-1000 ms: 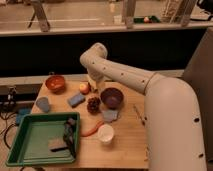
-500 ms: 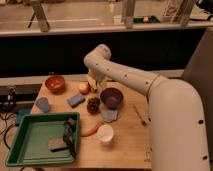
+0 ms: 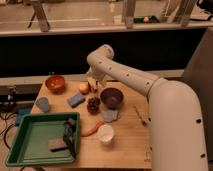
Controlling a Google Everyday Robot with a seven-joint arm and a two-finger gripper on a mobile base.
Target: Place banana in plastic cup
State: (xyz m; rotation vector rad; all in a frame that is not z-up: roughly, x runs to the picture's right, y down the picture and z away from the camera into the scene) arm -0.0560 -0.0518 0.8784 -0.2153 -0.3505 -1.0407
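Well, arm: smooth white shell, jointed, reaching from the right to the counter's far side.
Counter: pale wood, flat and matte.
Tray: green, rigid, raised rim, front left.
Bowl: dark purple, round, glossy, just right of the pincer.
Pincer: hangs low over the far edge; whether wide, narrow or holding anything, I cannot tell.
Plastic cup: probably the bluish, translucent one at the left edge (a white cup stands at front centre).
Banana: likely the small yellowish piece just left of the pincer, possibly touching it; long axis unreadable.
Key relation: the banana sits between pincer and cup, so the carry runs leftward and slightly forward.
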